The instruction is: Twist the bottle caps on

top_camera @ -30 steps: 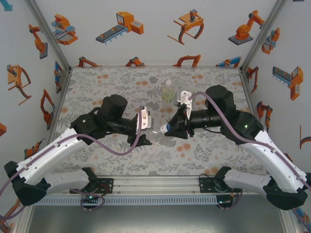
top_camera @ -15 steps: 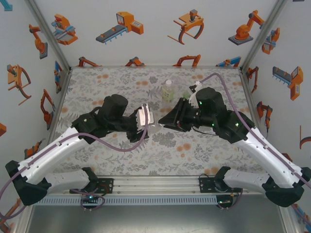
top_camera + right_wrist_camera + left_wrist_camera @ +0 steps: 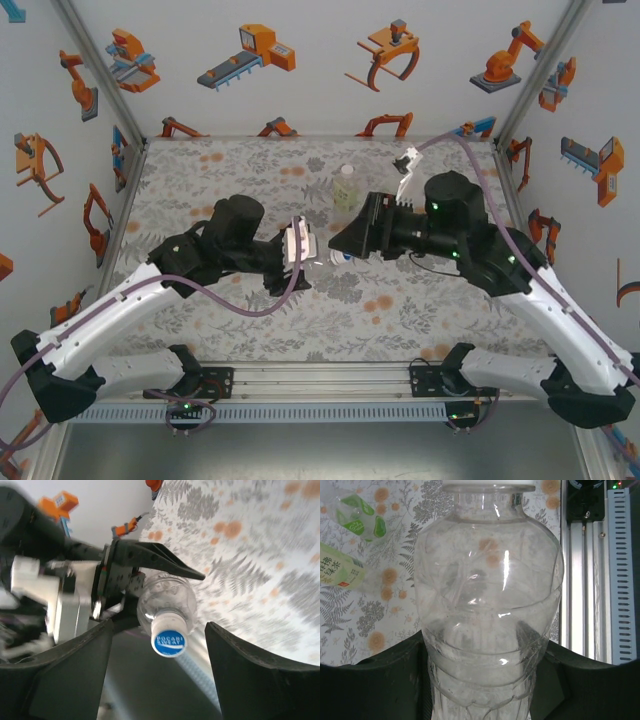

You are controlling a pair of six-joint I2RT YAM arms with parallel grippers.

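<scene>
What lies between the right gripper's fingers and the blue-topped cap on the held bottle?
Nothing. In the right wrist view a bare gap shows on each side of the blue-topped cap, with the right gripper standing open around it.

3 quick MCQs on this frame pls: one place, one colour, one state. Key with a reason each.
1. Where is the labelled bottle?
A) upright, far side of the mat
B) lying flat, near edge of the mat
C) upright, left edge of the mat

2. What colour is the top of the cap on the clear bottle?
A) red
B) blue with white lettering
C) black

3. How do the jaws of the right gripper stand?
A) shut on the cap
B) open, one each side of the cap, not touching it
C) shut on nothing

Key:
1A, the top view shows it standing far back.
2B, the right wrist view shows the blue disc.
3B, gaps show on both sides of the cap.
</scene>
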